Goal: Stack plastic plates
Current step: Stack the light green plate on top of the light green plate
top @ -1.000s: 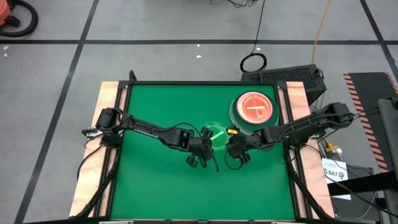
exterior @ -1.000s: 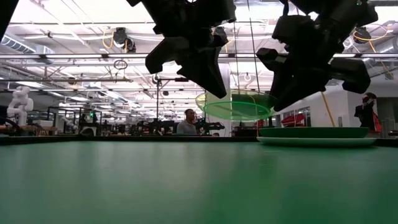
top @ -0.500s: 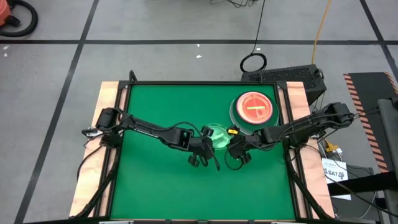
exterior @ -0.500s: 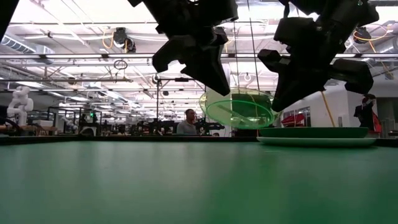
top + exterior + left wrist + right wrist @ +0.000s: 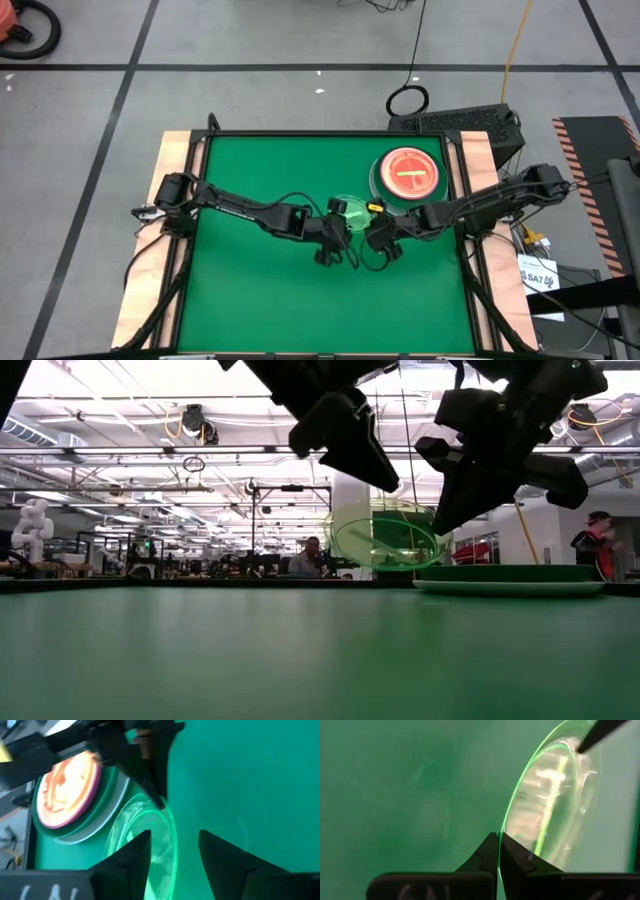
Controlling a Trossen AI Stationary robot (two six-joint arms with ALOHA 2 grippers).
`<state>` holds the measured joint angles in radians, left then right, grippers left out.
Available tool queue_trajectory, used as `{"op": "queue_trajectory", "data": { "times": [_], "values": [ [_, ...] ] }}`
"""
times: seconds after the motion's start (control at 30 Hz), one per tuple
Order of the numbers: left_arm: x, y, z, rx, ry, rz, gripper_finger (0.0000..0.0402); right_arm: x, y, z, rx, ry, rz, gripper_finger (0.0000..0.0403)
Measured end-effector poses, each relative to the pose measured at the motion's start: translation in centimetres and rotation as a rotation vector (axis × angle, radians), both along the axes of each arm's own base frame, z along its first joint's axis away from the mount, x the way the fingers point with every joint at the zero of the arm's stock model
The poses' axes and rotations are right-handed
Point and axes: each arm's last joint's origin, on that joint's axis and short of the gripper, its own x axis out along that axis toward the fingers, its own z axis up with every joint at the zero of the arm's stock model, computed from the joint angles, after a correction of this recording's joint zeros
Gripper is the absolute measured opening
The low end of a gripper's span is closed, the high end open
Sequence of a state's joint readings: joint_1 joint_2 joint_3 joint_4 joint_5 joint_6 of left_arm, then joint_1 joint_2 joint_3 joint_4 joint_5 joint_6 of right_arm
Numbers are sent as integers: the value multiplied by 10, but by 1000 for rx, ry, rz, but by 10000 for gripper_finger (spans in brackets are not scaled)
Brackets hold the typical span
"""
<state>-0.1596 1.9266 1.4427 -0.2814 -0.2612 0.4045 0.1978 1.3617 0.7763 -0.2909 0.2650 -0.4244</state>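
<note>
A small translucent green plate hangs tilted above the table's middle, clear of the surface in the low view. My right gripper is shut on its rim. My left gripper is open, and its two fingers are above the plate. At the back right a pink striped plate lies on top of a stack; beneath it are a dark green plate and a pale plate. My right gripper pinches the green plate's rim between its two fingertips, coming from the table's right. The plate is lifted clear of the table and tilted. My left gripper: I cannot tell whether its open fingers touch the rim.
The green table mat lies bare to the left and in front of both arms. Wooden strips run along both table sides. People and equipment show in the room beyond the far edge.
The green plate has tipped from almost level to clearly tilted while staying above the table's middle. My left gripper has risen and shifted a little toward the table's right edge.
</note>
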Motion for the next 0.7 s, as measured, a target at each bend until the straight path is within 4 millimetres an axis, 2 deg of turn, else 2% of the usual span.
{"op": "queue_trajectory", "data": {
  "times": [0.23,0.47,0.7],
  "values": [
    [1,1,23,-34,21,130,179,0,0,12,45,65,-89,1],
    [-2,2,31,-61,57,223,179,-1,0,32,77,130,-178,0],
    [-21,8,47,-33,72,381,179,-10,3,49,122,149,-249,0]
  ]
}}
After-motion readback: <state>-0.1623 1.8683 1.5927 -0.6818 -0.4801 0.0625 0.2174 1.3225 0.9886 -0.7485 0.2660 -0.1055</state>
